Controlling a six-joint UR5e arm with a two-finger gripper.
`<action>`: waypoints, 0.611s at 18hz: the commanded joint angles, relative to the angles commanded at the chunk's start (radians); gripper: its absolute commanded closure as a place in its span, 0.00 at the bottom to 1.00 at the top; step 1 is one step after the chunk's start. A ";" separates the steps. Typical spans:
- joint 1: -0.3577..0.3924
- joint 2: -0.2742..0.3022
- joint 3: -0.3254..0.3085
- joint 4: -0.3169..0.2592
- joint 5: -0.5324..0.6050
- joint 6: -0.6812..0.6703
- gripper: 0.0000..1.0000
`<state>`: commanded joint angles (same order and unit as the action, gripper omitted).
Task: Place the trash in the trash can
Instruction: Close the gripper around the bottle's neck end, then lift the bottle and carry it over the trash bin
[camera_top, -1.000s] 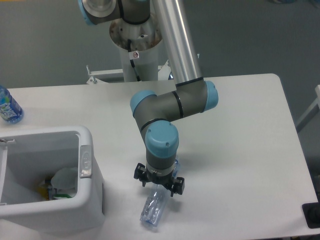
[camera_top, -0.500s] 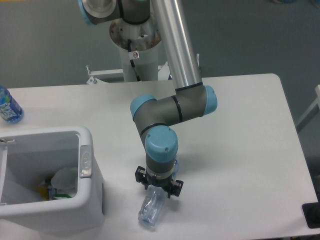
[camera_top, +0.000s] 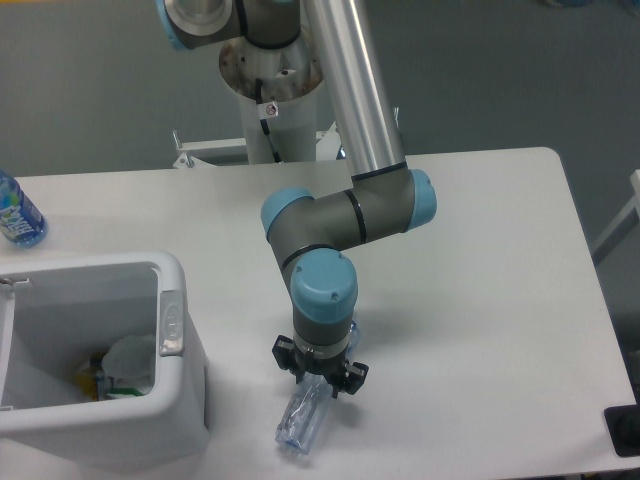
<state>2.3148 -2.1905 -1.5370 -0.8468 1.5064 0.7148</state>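
At the far left edge an uncrushed water bottle with a blue label stands on the white table, well apart from the work. Next comes the trash can, a white rectangular bin with a thick rim and a grey oval latch on its right side; inside it lies a crumpled white sheet among some other scraps, so that piece of trash appears already binned. To the right, near the table's front edge, lies the crushed clear bottle, tilted with its lower end toward the bin and its upper end under the gripper. It should be very light and springy, thin-walled and slippery, likely to buckle or skid under a pinch; the safest hold is across its narrow flattened width near the middle or neck, not on the loose end. The gripper hangs straight down over the bottle's upper part, close to or touching it. The wrist hides the fingertips, so I cannot tell how far the jaws stand apart, or whether they have closed on the plastic.
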 joint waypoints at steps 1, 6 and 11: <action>0.002 0.000 0.003 0.000 0.000 0.002 0.38; 0.008 0.009 0.038 0.000 -0.002 0.003 0.41; 0.054 0.047 0.109 -0.003 -0.023 -0.011 0.41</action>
<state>2.3684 -2.1431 -1.4283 -0.8498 1.4835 0.7041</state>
